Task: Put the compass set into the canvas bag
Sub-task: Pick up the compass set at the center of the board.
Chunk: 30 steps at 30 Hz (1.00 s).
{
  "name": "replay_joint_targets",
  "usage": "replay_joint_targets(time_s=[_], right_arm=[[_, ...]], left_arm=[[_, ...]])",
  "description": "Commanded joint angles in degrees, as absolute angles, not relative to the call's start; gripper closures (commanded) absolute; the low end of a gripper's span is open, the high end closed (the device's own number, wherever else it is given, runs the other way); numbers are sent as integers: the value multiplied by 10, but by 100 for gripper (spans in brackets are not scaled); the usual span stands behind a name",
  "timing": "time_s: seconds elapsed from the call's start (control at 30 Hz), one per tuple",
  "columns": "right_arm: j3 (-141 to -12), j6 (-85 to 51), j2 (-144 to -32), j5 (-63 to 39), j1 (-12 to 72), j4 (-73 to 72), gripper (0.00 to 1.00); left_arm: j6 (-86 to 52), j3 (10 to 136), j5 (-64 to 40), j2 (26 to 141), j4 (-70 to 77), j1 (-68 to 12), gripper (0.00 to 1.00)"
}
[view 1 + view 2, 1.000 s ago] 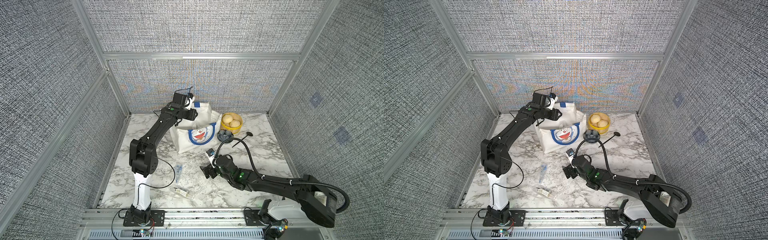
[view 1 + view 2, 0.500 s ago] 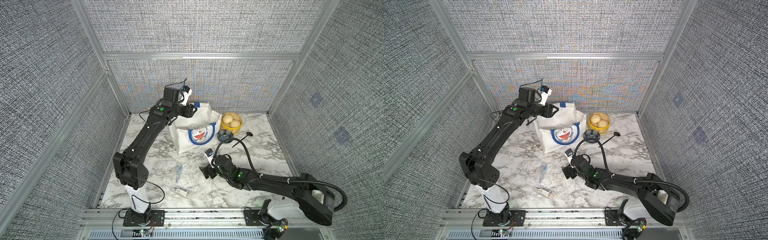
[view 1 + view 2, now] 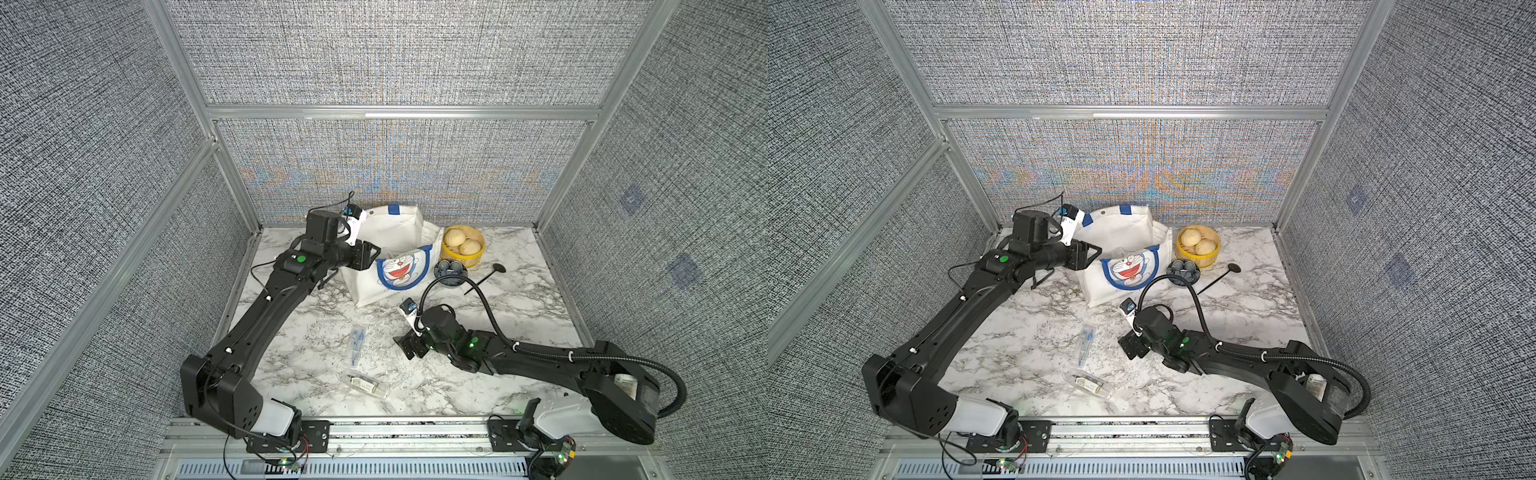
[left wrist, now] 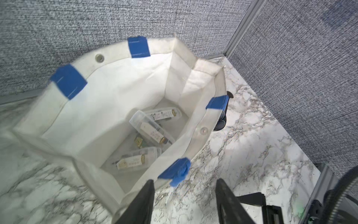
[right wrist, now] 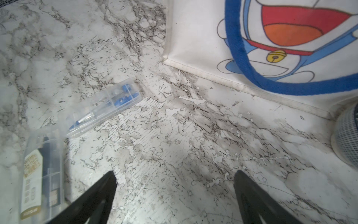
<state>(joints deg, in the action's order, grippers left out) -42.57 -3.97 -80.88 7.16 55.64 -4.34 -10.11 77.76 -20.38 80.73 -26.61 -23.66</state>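
**Left tool (image 3: 374, 258) at the canvas bag (image 3: 365, 286), right tool (image 3: 409, 348) low over the counter (image 3: 519, 324), both empty**

Left tool (image 4: 184, 181): stands with jaws partway apart and nothing between them, up at the left end of the bag's open mouth. Shows, in the left wrist view, one finger (image 4: 143, 201) crossing the rim beside a blue strap end (image 4: 175, 172); contact not clear.

Right tool (image 5: 175, 172): spreads its jaws wide over bare marble, just in front of the bag's cartoon-cat pocket (image 5: 290, 48). Grips nothing.

Blue compass set (image 3: 357, 341): lies flat on the counter in a clear case, in front of the bag and to the left of the right tool, apart from both. Runs its long axis roughly front to back, with the blue hinge end (image 5: 126, 93) toward the bag and the legs pointing toward the counter's front edge.

Labelled compass set (image 3: 365, 384): lies flat nearer the front edge, just beside the blue one's leg end. Runs its long axis crosswise, slightly skewed, almost at right angles to the blue one.

Inside the bag: three clear cases (image 4: 153, 130) flat on the bottom, each at a different angle.

Just right of the bag: yellow steamer basket (image 3: 461, 261).
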Motion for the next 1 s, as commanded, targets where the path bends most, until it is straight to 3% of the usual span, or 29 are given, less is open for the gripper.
replay_joint_targets(time_s=[0.0, 0.37, 0.8, 0.97], right_arm=[[-453, -17, -810, 39, 581, 54, 6], [-560, -68, -899, -6, 686, 178, 8], [-705, -57, -1069, -9, 728, 268, 9], [-718, -60, -1101, 9, 737, 291, 16]], left_arm=[[-111, 732, -176, 776, -226, -233, 47], [-131, 693, -171, 744, -221, -224, 46], [-129, 700, -184, 745, -237, -221, 44], [-130, 700, -187, 746, -236, -218, 44]])
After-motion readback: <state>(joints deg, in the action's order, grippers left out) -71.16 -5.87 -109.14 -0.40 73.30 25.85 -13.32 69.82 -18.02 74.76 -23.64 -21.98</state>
